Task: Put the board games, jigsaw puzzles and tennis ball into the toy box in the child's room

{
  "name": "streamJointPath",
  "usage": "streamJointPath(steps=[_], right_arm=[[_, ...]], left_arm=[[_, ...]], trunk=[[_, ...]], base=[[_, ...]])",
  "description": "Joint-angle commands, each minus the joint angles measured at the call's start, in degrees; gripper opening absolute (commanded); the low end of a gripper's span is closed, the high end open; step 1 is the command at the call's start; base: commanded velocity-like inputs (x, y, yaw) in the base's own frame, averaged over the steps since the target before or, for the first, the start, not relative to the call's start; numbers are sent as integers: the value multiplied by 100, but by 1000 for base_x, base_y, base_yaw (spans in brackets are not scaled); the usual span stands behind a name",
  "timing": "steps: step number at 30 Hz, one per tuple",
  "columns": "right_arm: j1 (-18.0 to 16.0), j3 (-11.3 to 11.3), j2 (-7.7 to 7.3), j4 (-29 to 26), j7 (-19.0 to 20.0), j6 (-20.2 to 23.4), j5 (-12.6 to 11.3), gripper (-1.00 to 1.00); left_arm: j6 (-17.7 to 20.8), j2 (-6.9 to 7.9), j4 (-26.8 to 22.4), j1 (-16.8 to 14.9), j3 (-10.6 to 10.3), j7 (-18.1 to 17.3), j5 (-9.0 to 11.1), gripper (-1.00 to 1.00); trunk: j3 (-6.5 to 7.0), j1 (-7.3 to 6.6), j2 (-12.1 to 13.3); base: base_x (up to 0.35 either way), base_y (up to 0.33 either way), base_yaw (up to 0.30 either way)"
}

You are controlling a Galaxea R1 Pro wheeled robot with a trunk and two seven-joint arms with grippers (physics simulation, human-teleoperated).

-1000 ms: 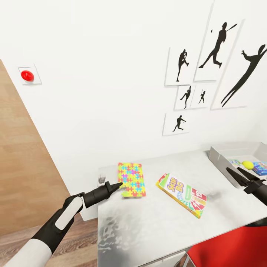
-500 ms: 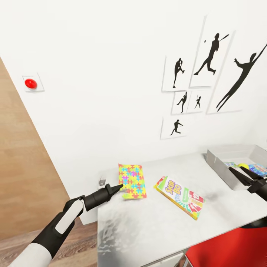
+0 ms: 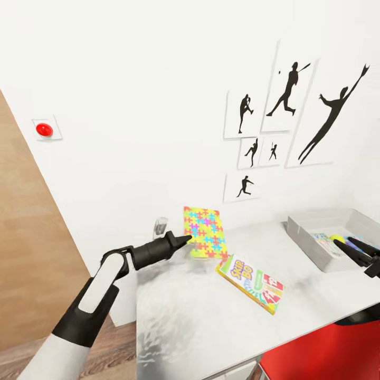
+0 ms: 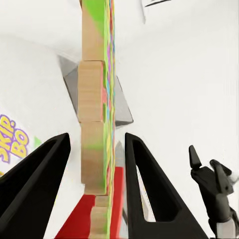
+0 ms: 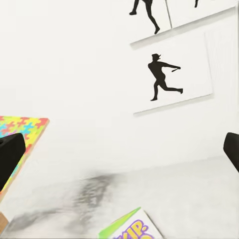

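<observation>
toy box (image 3: 309, 244): tennis ball (image 3: 337, 239) and printed flat toys seen inside
left gripper (image 3: 186, 240): clamped on jigsaw puzzle (image 3: 205, 232), held off table (image 3: 211, 311)
right gripper (image 3: 352, 248): fingers spread, nothing held

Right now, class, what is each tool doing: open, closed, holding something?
Left tool: closed on the jigsaw puzzle, lifted off the table.
Right tool: open, holding nothing, by the toy box.
</observation>
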Motion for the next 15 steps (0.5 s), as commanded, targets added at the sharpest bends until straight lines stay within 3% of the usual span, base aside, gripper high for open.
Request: streamJointPath(steps=[1,3,4,6,9,15], right_arm=[[-6,-14,-9,2,9,65,-24,100],[-5,-156,-59,1,15,129,-26,100],[-5,-288,-120,1,20,247,-28,100],[-15,-385,-227,2,18,515,-26,100],[-51,-435,-319,3,11,694,-25,100],[-84,-452,-361,4,-33,862,-24,100]], left_arm=[[31,-14,-49,-95,-3,184,138,-100],[76,-164,-146,-487,-58,919,646,-100],[93,-397,-148,-753,-101,1461,874,-100],[103,-629,-87,-1110,-141,2028,1013,-100],[99,-731,98,-1265,-158,2364,1089,-100],[80,-761,151,-1151,-166,2453,1080,-100]], trunk=[[19,-21,36],[74,-65,116],[102,-87,156],[156,-131,236],[238,-197,357],[403,-328,597]], base=[[0,0,-70],[0,0,-73],[0,0,-81],[0,0,-88],[0,0,-95],[0,0,-100]])
